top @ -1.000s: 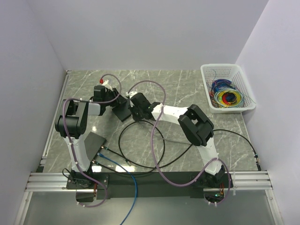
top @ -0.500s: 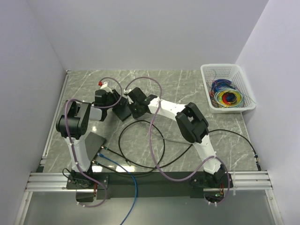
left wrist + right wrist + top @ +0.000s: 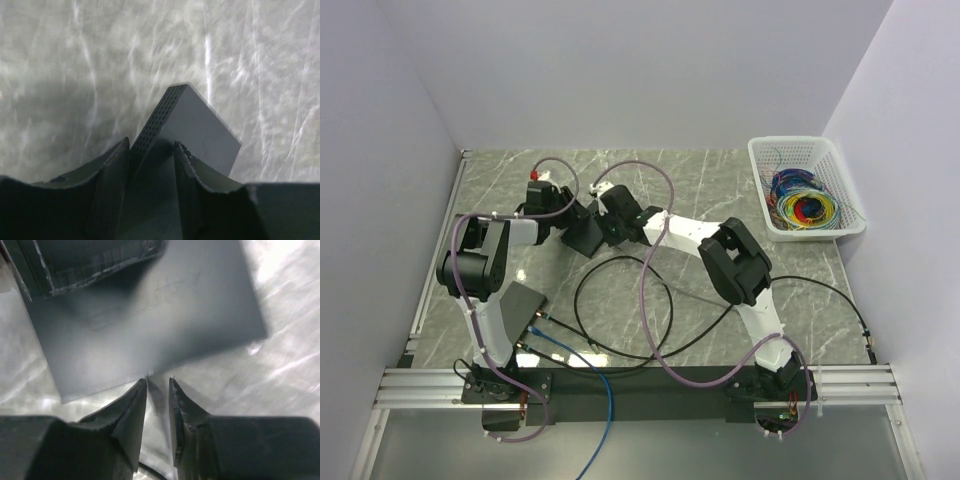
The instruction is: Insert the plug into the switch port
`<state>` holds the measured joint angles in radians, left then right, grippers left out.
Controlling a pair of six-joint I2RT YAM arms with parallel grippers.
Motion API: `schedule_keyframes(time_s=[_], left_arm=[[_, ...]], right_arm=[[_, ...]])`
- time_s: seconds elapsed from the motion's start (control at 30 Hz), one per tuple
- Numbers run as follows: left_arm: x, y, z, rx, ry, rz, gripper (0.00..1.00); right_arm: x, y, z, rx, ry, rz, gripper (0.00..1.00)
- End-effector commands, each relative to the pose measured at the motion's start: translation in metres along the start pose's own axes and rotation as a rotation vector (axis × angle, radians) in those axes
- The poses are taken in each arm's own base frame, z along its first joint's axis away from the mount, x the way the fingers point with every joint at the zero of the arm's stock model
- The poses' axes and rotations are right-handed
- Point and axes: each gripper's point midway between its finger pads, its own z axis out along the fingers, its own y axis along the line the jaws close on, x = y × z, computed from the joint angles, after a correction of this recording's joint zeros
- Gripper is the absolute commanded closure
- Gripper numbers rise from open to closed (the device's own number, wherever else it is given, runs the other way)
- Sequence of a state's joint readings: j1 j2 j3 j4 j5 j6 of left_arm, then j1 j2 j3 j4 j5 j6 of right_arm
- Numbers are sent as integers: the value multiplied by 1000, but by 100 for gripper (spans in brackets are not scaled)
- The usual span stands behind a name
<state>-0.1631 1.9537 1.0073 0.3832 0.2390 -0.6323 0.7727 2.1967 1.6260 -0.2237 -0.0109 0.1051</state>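
Right gripper (image 3: 157, 381) is opening, empty, at the near edge of the switch (image 3: 150, 315); the plug is judged light, rigid, fragile at the latch, best held by its rear body. Left gripper (image 3: 152, 147) is opening at the switch's opposite corner; the smooth casing may pivot.

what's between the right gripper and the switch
Nothing; the right gripper is empty, its fingertips at the switch edge; right wrist view shows it.

Grey-veined marble tabletop (image 3: 740, 175), evenly lit, boxed by plain white walls (image 3: 620, 70) on three sides — white basket (image 3: 790, 140) far right, aluminium rail (image 3: 425, 385) nearest.
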Motion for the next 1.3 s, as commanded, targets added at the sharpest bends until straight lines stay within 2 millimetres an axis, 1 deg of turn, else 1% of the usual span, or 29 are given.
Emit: schedule_keyframes(time_s=[0.0, 0.03, 0.07, 0.1, 0.17, 0.2, 0.23, 0.3, 0.33, 0.37, 0.43, 0.47, 0.5, 0.53, 0.57, 0.6, 0.63, 0.67, 0.7, 0.73, 0.77, 0.87, 0.9, 1.0, 1.1, 1.13, 1.17, 1.2, 1.27], left_arm=[[52, 14, -17, -100, 238, -126, 52], [42, 19, -21, -139, 224, -135, 52], [17, 28, -22, -182, 158, -141, 50], [6, 31, -26, -199, 134, -151, 49], [-28, 33, -39, -255, 50, -150, 46], [-37, 34, -45, -278, 21, -145, 46], [-46, 30, -55, -294, 1, -140, 46], [-62, 24, -72, -311, -60, -138, 45], [-62, 22, -78, -314, -70, -139, 45], [-56, 27, -86, -351, -68, -146, 45], [-60, 23, -103, -387, -109, -130, 46], [-50, 27, -111, -417, -85, -133, 46], [-46, 23, -114, -408, -83, -143, 47], [-41, 8, -120, -345, -67, -149, 47], [-21, 6, -121, -330, -29, -154, 48], [-13, -2, -122, -296, -21, -170, 48], [-2, -18, -124, -245, 3, -158, 48], [14, -16, -125, -249, 33, -171, 47], [21, -20, -127, -238, 45, -172, 46], [38, -23, -127, -221, 85, -169, 45], [43, -25, -128, -213, 92, -188, 44], [59, -25, -124, -187, 116, -199, 40], [67, -20, -119, -199, 138, -202, 39], [76, -9, -106, -231, 163, -208, 38], [78, -1, -93, -244, 154, -210, 37], [75, -2, -89, -246, 147, -211, 37], [68, -5, -82, -225, 118, -205, 37], [69, -1, -77, -240, 116, -206, 37], [53, -7, -65, -222, 82, -187, 38]], right_arm=[[-129, -4, -46, 2, -458, 16, 66], [-126, -4, -46, 3, -452, 16, 64], [-122, -6, -46, 10, -442, 16, 61], [-123, -6, -50, 12, -442, 15, 59], [-119, -7, -53, 15, -438, 16, 54], [-124, -8, -62, 16, -454, 18, 52], [-124, -8, -65, 17, -458, 19, 49], [-126, -13, -74, 25, -468, 30, 46], [-128, -16, -78, 32, -474, 43, 44], [-127, -20, -79, 39, -472, 54, 43], [-126, -27, -79, 42, -456, 73, 41], [-130, -34, -80, 50, -460, 104, 41], [-123, -39, -72, 55, -424, 120, 41], [-123, -42, -70, 43, -412, 137, 41], [-130, -44, -71, 37, -419, 166, 40], [-126, -55, -62, 47, -398, 189, 40], [-122, -58, -58, 43, -373, 201, 39], [-120, -68, -53, 59, -355, 226, 39], [-120, -72, -51, 63, -345, 233, 39], [-126, -70, -52, 40, -346, 235, 37], [-118, -73, -46, 42, -314, 240, 37], [-118, -80, -44, 44, -298, 255, 34], [-113, -83, -40, 45, -280, 261, 34], [-105, -83, -33, 27, -250, 273, 32], [-99, -79, -24, -3, -222, 284, 32], [-102, -81, -24, -12, -224, 294, 31], [-96, -80, -17, -22, -201, 301, 31], [-96, -80, -16, -31, -198, 309, 31], [-97, -84, -16, -33, -208, 327, 31]])
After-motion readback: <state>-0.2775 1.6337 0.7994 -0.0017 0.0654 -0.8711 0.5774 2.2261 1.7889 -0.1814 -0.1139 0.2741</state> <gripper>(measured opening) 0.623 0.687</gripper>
